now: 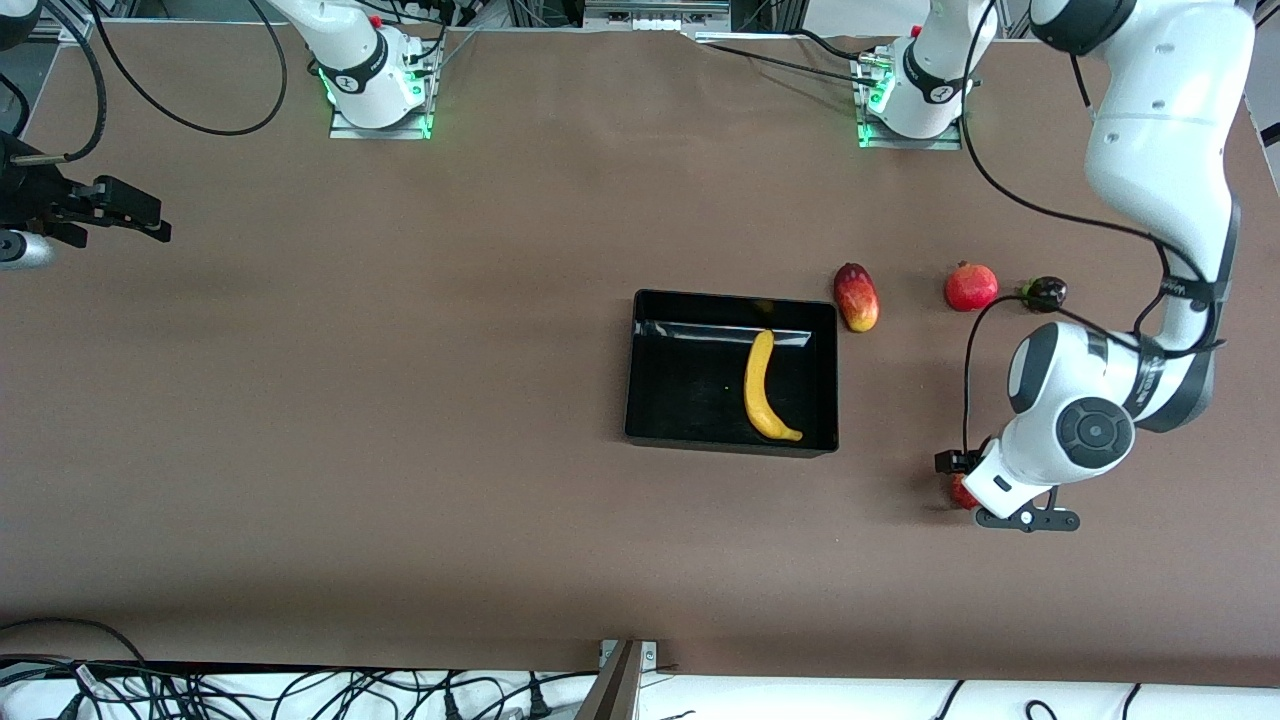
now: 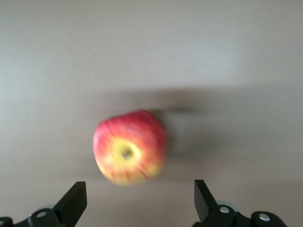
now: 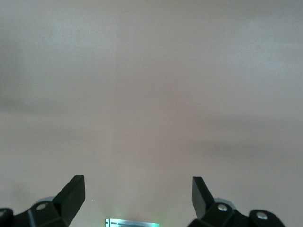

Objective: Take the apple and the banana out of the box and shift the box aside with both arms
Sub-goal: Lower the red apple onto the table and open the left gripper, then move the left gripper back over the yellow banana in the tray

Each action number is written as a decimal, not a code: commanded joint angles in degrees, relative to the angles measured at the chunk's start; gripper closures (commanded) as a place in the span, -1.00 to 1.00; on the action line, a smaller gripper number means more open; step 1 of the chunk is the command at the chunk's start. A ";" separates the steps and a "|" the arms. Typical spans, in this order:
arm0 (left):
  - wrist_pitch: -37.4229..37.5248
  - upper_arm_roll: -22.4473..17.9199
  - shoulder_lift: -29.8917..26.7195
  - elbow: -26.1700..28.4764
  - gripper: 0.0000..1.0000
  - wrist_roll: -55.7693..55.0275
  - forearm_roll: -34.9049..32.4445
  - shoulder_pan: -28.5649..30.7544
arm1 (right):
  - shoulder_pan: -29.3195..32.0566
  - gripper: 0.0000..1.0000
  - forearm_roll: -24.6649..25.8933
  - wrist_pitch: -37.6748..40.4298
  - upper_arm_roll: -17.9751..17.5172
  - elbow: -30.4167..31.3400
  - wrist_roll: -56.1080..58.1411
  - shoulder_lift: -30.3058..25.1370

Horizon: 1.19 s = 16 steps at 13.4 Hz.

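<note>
The yellow banana [image 1: 765,388] lies inside the black box [image 1: 690,390] at mid-table. The red apple with yellowish patches [image 1: 961,492] sits on the table toward the left arm's end, nearer the front camera than the box, mostly hidden under the left hand. In the left wrist view the apple [image 2: 129,147] lies just ahead of the open, empty left gripper [image 2: 140,201], outside its fingers. The left gripper [image 1: 975,492] hovers low over the apple. The right gripper [image 1: 140,215] waits open and empty over bare table at the right arm's end; its wrist view [image 3: 138,196] shows table and a strip of shiny metal at the bottom edge.
A red-yellow mango [image 1: 856,297] lies beside the box's corner. A round red pomegranate [image 1: 971,287] and a small dark purple fruit [image 1: 1047,293] lie toward the left arm's end, beside the arm. Cables run along the table's front edge.
</note>
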<state>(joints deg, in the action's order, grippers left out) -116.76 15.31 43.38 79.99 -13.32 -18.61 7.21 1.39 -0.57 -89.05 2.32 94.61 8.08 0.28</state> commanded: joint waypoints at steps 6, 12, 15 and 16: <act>4.09 -0.98 -6.03 1.40 -1.00 -33.04 8.33 -19.23 | 0.46 -1.00 -1.27 0.45 0.05 0.48 2.29 -0.63; -2.05 -0.90 -0.58 3.15 -1.00 -43.88 8.59 -22.68 | 0.46 -1.00 -1.27 0.45 0.05 0.48 2.29 -0.63; -3.38 -0.90 1.18 4.55 -1.00 -44.86 7.80 -22.68 | 0.55 -1.00 -1.27 0.45 0.22 0.48 2.29 -0.63; -3.73 -0.72 1.10 5.60 -1.00 -44.16 7.63 -22.68 | 0.55 -1.00 -1.27 0.45 0.31 0.48 2.29 -0.63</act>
<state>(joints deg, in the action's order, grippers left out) -119.43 14.80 45.16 83.52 -57.52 -11.32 -15.22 1.39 -0.57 -88.98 2.40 94.62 9.11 0.28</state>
